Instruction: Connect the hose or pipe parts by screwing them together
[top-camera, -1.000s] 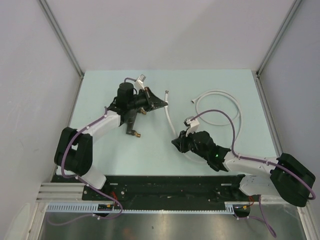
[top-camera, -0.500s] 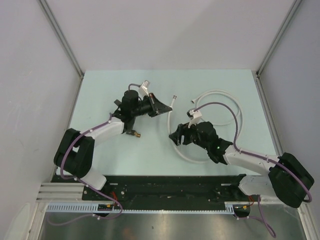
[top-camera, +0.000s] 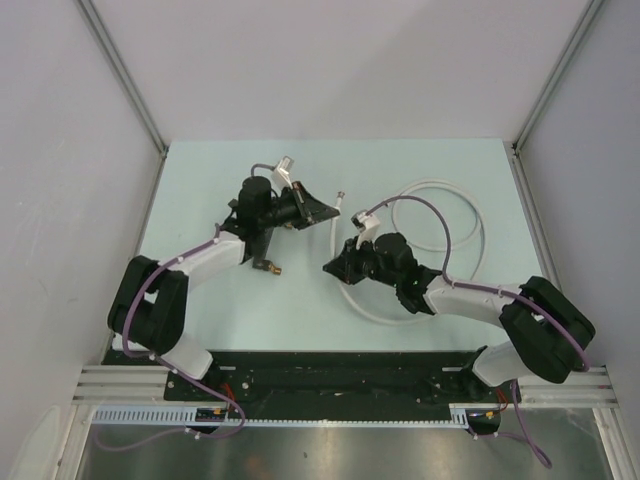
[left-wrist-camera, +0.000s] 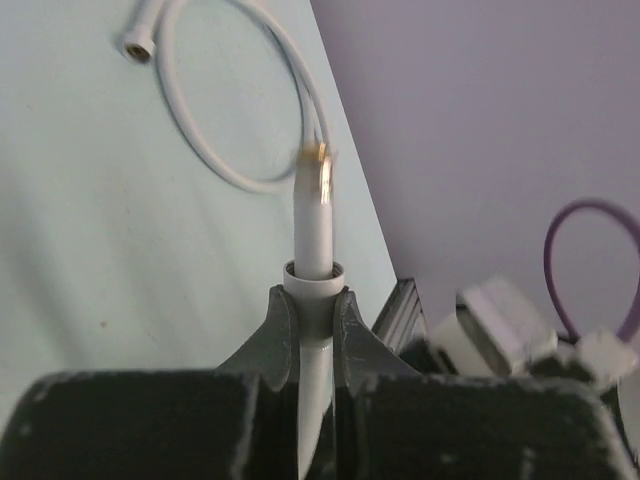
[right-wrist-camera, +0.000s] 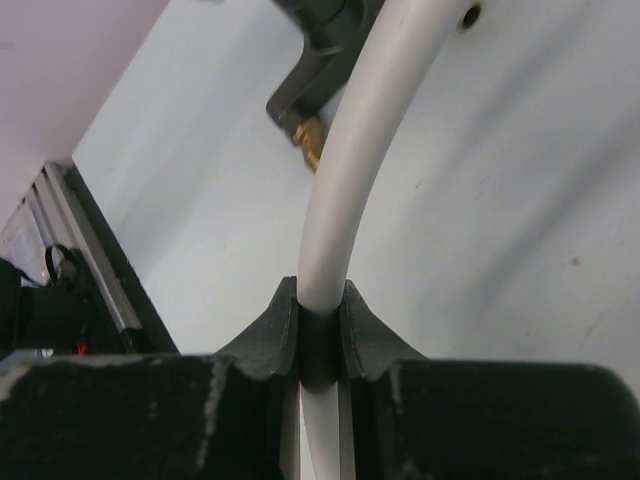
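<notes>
My left pincer (top-camera: 322, 212) is pressed tight on the hose (top-camera: 372, 314), close to one end. The hose is thin, white, smooth and bendy. Its end (left-wrist-camera: 317, 172) sticks out past my dark grey fingers (left-wrist-camera: 277, 330). It has a small round white ring just above them and a shiny metal tip. My right pincer (right-wrist-camera: 320, 345) pinches the same hose a bit farther along, one curved finger on each side. Between my two pincers the hose goes in a soft bend. Past my right pincer it sweeps round in a big loop on the flat, pale green table (top-camera: 200, 300). The other end (left-wrist-camera: 135, 45), with a little round cap, lies on the table beside the loop. The tap (top-camera: 268, 262) is small, dark grey and knobbly, with a yellow metal end (right-wrist-camera: 310, 135). It lies on the table just beside my left arm, apart from the hose, and neither pincer holds it. A purple cable (top-camera: 430, 215) arches over my right arm.
</notes>
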